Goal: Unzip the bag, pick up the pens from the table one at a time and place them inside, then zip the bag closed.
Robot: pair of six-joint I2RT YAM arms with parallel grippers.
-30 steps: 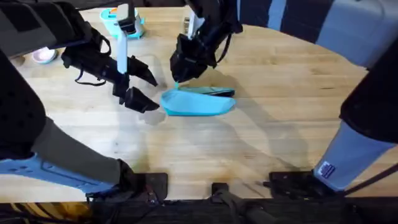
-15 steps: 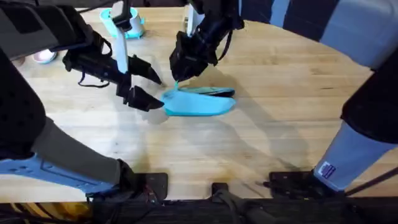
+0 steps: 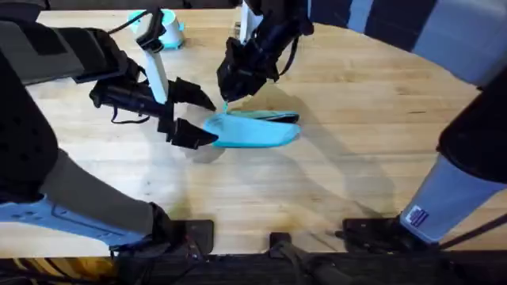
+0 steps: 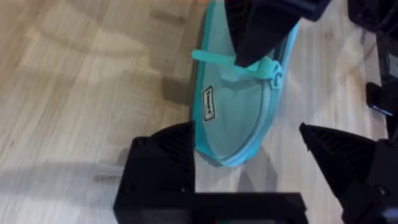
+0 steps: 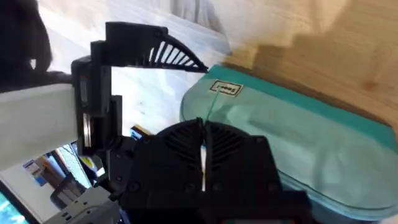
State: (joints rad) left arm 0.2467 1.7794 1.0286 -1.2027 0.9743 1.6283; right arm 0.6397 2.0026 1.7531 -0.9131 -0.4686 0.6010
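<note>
The light blue bag [image 3: 257,131] lies in the middle of the table [image 3: 341,166], with a dark slit along its far top edge. My right gripper [image 3: 226,101] hangs over the bag's left end, shut on the teal pull tab [image 4: 219,58]; the right wrist view shows the thin teal strand [image 5: 210,109] running into its closed fingers. My left gripper [image 3: 212,121] is open, one finger on each side of that same left end, and the bag [image 4: 236,112] lies between its fingers [image 4: 165,155]. The pens are out of view.
A teal toy toaster [image 3: 170,32] stands at the back left, partly behind the left arm's white link. The right arm's striped sleeve runs along the back right. Bare wood lies in front of and to the right of the bag.
My left gripper has slid right, from beside the bag to straddling its left end. The right gripper and the bag have stayed in place.
</note>
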